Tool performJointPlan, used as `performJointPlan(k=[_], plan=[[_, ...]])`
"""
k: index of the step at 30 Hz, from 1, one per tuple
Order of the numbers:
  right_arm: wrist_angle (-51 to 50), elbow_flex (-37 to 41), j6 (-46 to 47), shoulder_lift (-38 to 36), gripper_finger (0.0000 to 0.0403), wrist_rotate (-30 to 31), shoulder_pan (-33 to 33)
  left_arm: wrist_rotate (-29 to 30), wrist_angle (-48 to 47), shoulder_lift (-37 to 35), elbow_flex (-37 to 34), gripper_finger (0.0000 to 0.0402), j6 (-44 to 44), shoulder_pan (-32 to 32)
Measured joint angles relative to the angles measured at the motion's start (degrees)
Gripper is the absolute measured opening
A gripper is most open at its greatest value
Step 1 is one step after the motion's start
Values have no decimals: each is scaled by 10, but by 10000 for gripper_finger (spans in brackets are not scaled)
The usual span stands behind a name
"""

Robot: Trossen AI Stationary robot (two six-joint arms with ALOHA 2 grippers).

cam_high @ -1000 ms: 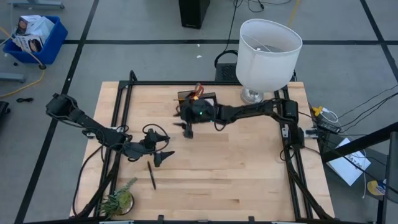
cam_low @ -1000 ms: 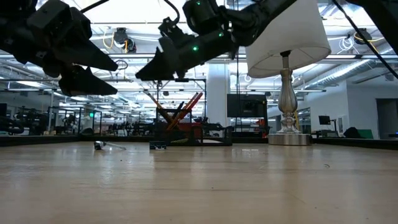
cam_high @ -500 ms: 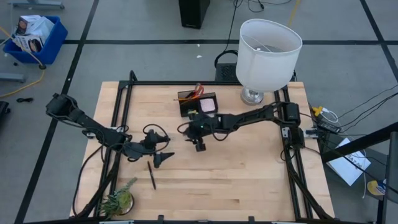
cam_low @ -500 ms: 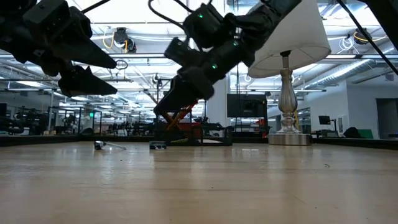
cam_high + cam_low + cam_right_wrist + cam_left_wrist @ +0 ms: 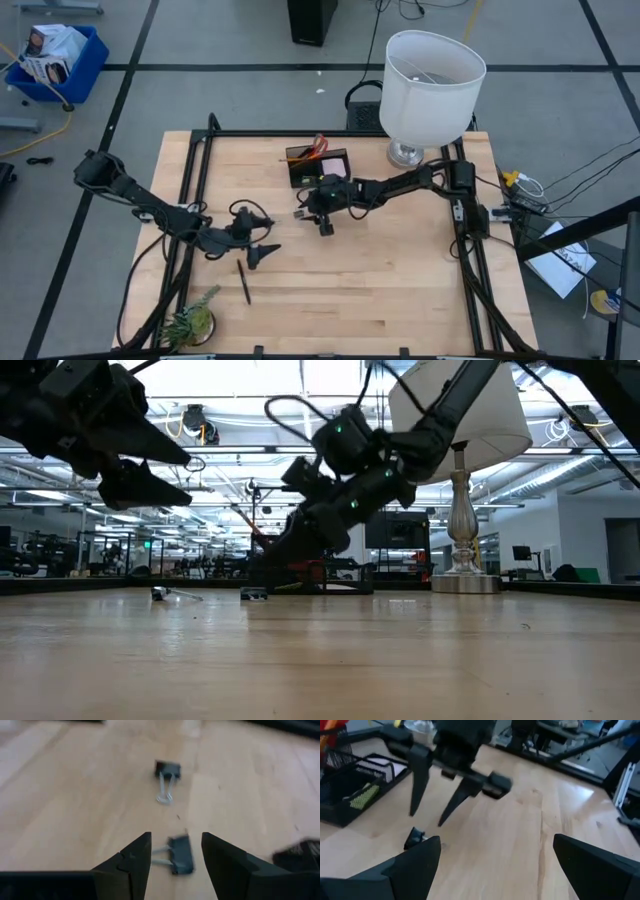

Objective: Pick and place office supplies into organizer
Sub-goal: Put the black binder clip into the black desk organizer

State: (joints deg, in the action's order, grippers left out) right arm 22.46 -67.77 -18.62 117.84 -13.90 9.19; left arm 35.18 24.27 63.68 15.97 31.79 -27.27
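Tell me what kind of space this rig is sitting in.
Probably a large open lab or workshop, not an office: the low view shows a hall with ceiling light strips behind the wooden table, and the floor has black tape lines and loose cables.

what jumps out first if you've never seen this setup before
Probably the big white-shaded lamp at the table's far right corner. Next, the right gripper, open just above a black binder clip lying on the wood, with a second clip farther off. The black organizer sits by the far edge, and the left gripper hangs open near a black pen.
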Motion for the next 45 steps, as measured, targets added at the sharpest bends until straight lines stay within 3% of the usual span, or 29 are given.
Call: performJointPlan(k=[4,14,41,45], plan=[[13,-1,10,10,163,-29,17,8,14,0,0,395,-4,2],[41,-1,14,12,160,-29,20,8,15,0,0,395,-21,2],[59,-47,32,105,159,-56,36,8,30,0,0,395,-30,3],[50,-46,38,105,146,-56,40,8,29,0,0,395,-27,3]])
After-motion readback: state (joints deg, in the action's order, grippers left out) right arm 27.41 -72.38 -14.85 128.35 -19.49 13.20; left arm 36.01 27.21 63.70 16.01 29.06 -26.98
